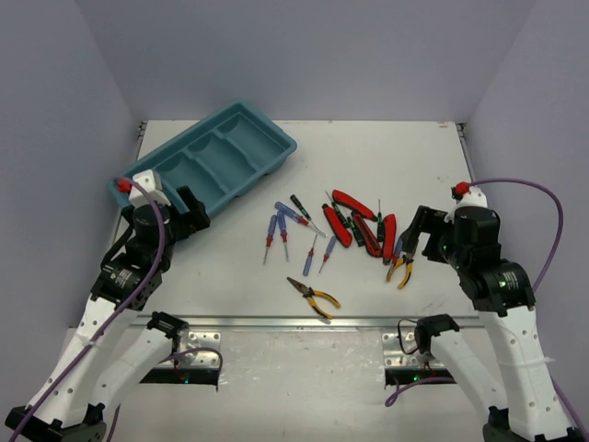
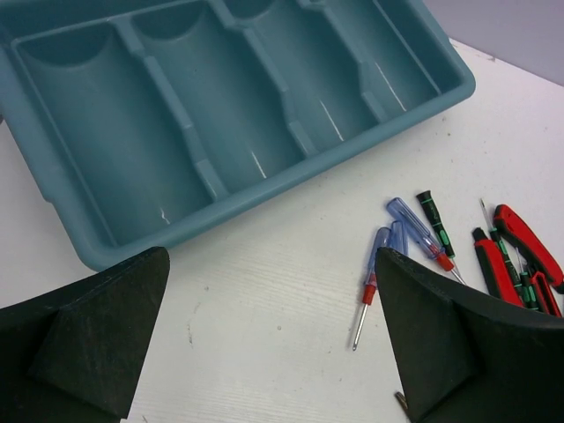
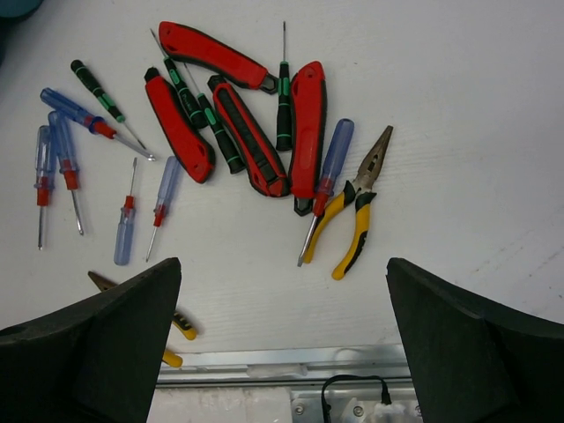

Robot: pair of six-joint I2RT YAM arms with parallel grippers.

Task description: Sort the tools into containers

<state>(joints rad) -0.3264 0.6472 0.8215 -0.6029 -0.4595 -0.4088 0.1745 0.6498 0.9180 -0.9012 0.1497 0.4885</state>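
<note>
The teal tray [image 1: 276, 140] lies at the back left with four bare compartments; it fills the top of the left wrist view [image 2: 106, 251]. The tools lie in a heap mid-table: blue screwdrivers [image 1: 281, 224], red utility knives, green-black screwdrivers [image 1: 300, 208], yellow pliers [image 1: 314, 296] near the front and another yellow pair [image 1: 401, 268] on the right. The right wrist view shows red utility knives, yellow pliers [image 3: 357, 216] and blue screwdrivers [image 3: 66, 159]. My left gripper [image 1: 189, 219] is open and empty beside the tray. My right gripper [image 1: 414, 239] is open and empty just right of the heap.
A metal rail [image 1: 294, 322] runs along the table's near edge between the arm bases. Grey walls close the table at the back and on both sides. White tabletop [image 1: 386, 157] lies behind the heap.
</note>
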